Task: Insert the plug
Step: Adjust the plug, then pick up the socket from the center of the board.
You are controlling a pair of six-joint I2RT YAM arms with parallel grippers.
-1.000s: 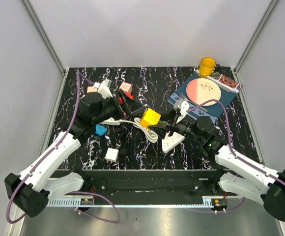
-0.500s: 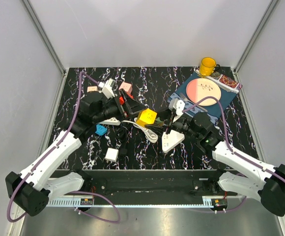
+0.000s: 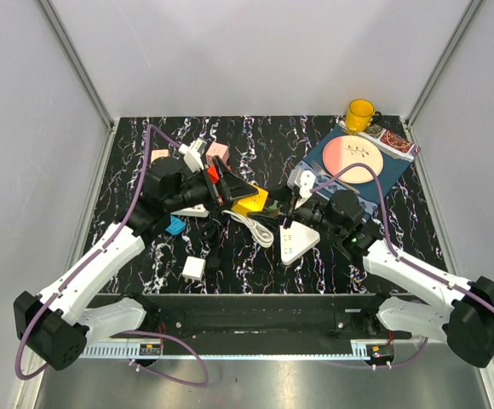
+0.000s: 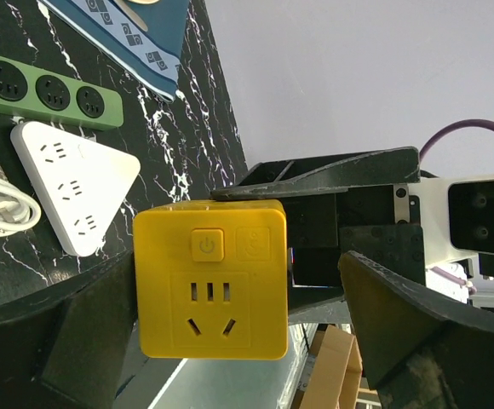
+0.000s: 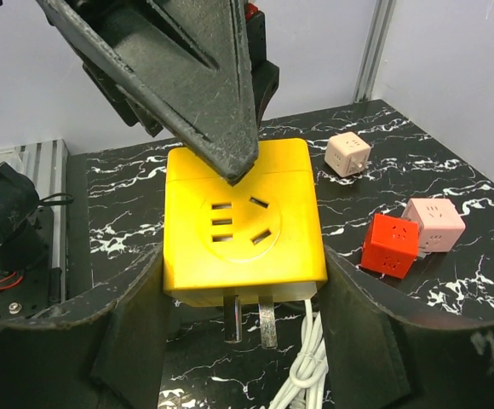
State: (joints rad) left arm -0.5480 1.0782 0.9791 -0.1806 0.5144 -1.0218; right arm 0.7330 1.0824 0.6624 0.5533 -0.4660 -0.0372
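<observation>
Two claws crowd the yellow plug [image 5: 243, 221]: right claw [image 5: 243, 256] gripping it, left claw [image 4: 238, 264] gaping wide. A bump could skew its prongs [image 5: 247, 322] from the white strip [image 3: 295, 243].

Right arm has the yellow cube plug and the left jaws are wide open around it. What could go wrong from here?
1. One finger of the left gripper appears to touch the yellow cube on top while the right gripper clamps its sides; a push could twist it in the grip.
2. The white cable lies far below the prongs and could snag them only if they came down onto it.
3. The white triangular strip lies unbraced and could slide during insertion.
</observation>
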